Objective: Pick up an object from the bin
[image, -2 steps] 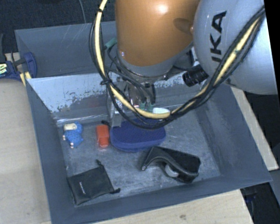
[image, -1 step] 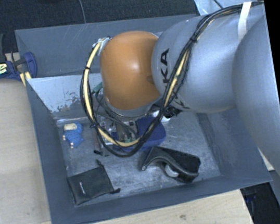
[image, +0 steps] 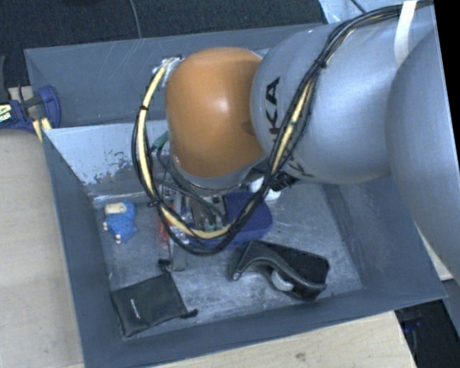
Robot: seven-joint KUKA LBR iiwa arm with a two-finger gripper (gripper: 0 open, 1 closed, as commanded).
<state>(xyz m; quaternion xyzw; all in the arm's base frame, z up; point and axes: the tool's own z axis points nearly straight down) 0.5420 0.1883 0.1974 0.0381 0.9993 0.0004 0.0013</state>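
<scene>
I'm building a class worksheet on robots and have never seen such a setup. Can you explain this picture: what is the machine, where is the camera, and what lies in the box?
The big grey shape is a robot arm reaching in from the picture's right. The orange dome is a cover on its wrist, ringed by yellow and black cables. Under it hangs the gripper, its hand, low over the middle of the bin. The single camera looks down from above, slightly from one side. That grey metal bin holds loose things: a small blue and cream toy at the left, a flat black pouch in the near left corner, a curved black and grey object at the near right, and something blue partly hidden under the wrist. Whether anything is held cannot be seen.
</scene>
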